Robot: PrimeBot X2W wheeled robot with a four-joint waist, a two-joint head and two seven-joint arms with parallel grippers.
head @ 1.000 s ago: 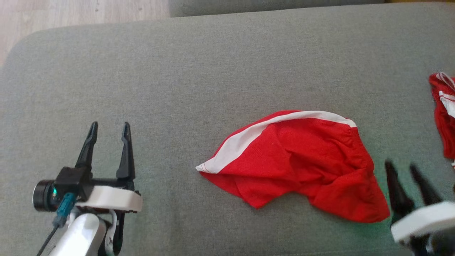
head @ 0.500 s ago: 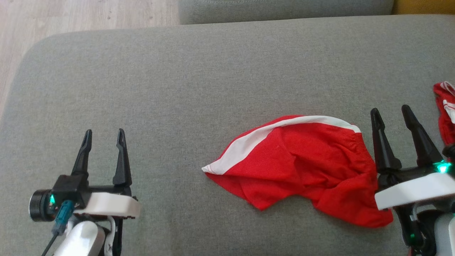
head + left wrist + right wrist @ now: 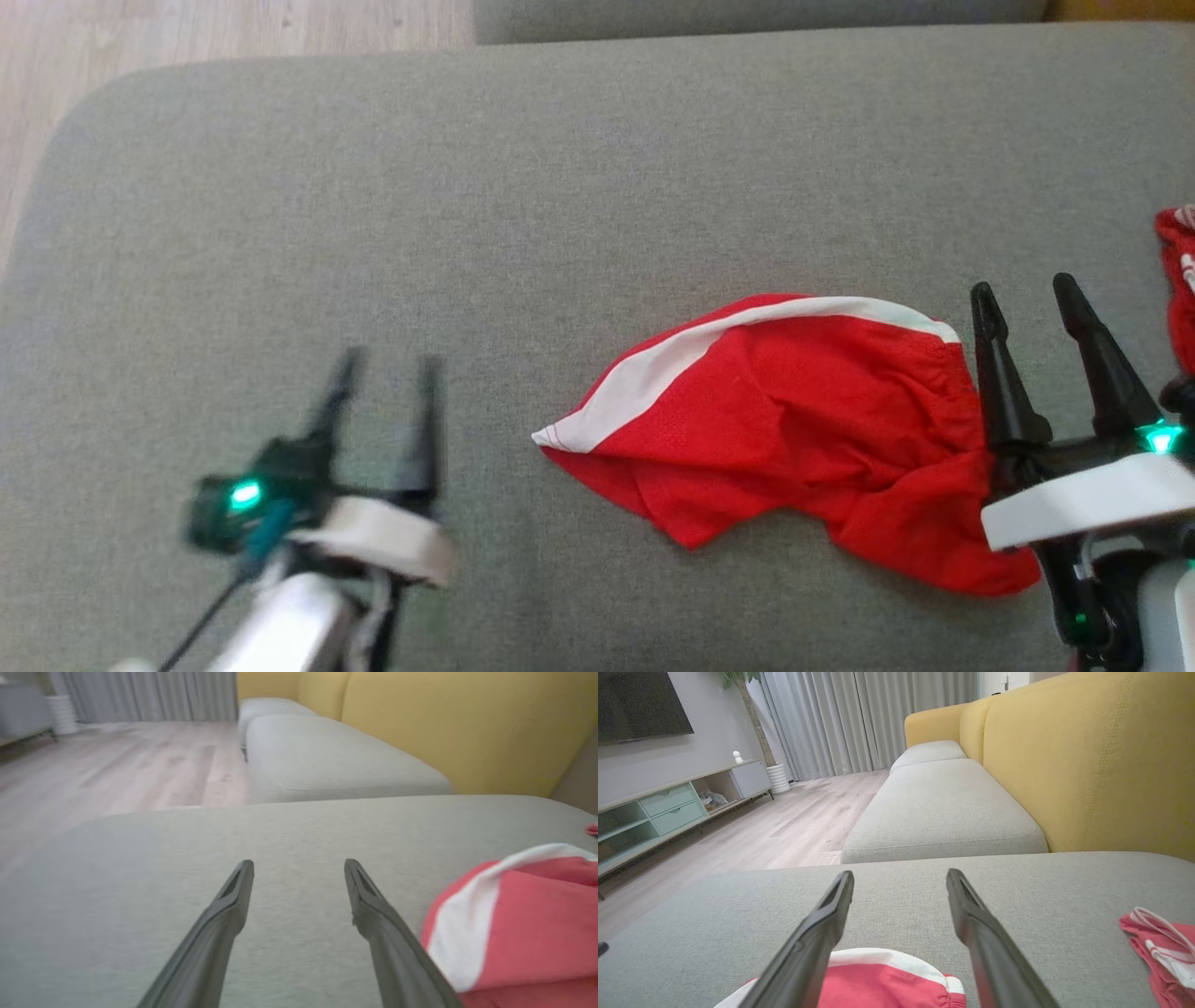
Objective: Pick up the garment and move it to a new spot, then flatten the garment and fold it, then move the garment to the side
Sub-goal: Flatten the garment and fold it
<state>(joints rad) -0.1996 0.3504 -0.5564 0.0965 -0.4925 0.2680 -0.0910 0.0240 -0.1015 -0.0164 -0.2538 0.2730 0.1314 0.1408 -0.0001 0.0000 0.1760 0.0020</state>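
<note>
the red garment (image 3: 794, 429) with its white band lies rumpled and unfolded on the grey seat cushion (image 3: 467, 187), just to the left of the right claw (image 3: 1022, 285), whose left finger stands at the cloth's right edge (whether it touches, the head view does not settle). the right claw is spread wide and holds nothing. the left claw (image 3: 390, 362), blurred, is also wide and empty, with the garment's pointed white-banded corner near its right side but apart. a second red piece (image 3: 1178, 280) lies to the right of the right claw. by my reading the flattening is about to start: each claw should come down on its near edge, pinch cloth only, and draw outward.
</note>
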